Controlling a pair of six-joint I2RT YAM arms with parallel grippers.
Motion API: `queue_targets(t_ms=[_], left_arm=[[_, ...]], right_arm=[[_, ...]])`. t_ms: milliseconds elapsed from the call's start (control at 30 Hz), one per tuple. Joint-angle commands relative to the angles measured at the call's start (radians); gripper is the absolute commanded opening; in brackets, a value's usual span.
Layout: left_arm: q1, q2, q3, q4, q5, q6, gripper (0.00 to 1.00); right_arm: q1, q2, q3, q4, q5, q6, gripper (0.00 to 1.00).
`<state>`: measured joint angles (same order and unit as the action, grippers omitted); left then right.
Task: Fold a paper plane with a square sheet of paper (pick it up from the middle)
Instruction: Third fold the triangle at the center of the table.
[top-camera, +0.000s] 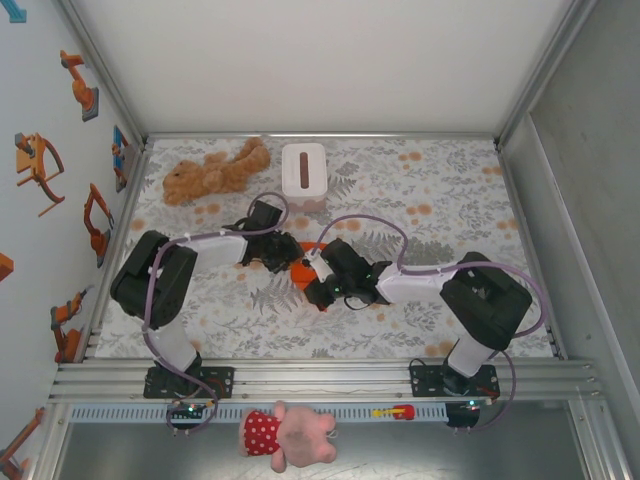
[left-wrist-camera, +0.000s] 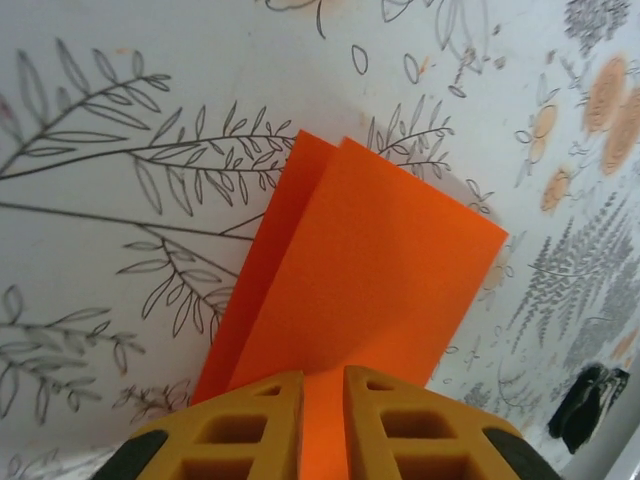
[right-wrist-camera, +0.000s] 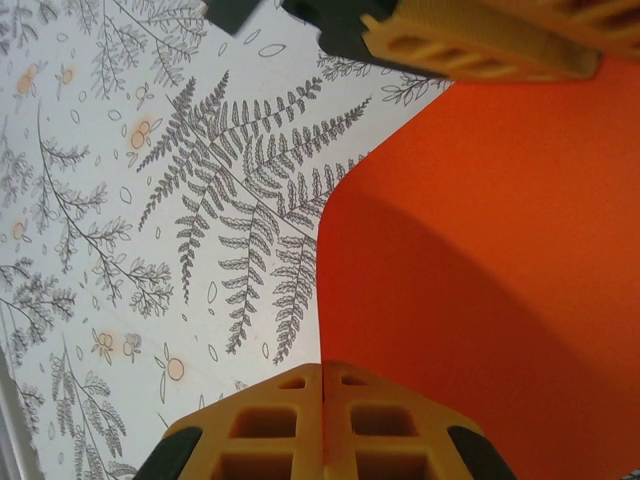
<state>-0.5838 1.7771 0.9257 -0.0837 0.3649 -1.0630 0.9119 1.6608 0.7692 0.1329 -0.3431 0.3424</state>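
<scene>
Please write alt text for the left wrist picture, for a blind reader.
The left gripper is closing its yellow fingers on a folded sheet of bright orange paper, and the paper spreads away from them. Beneath it is a pale tablecloth printed with grey leaves and orange flowers.

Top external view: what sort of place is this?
Likely a lab robot cell: aluminium-framed enclosure, two arms bolted to a rail, floral tabletop with teddy bear and tissue box.

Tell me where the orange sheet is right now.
The orange sheet is mid-table in the top view, on the near side of the white tissue box, pinched in the right fingers.
</scene>
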Motion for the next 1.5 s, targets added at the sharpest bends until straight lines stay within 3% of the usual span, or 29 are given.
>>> queue_targets(t_ms=[0, 333, 1467], left_arm=[[-0.007, 0.040, 0.050, -0.033, 0.019, 0.028, 0.15], [-0.017, 0.141, 0.128, -0.218, -0.027, 0.104, 0.12], [-0.025, 0.160, 0.165, -0.229, -0.009, 0.146, 0.11]], right_arm=[[-0.019, 0.005, -0.019, 0.036, -0.023, 0.034, 0.00], [-0.063, 0.031, 0.024, -0.022, 0.001, 0.045, 0.00], [-0.091, 0.095, 0.063, -0.068, 0.036, 0.080, 0.00]])
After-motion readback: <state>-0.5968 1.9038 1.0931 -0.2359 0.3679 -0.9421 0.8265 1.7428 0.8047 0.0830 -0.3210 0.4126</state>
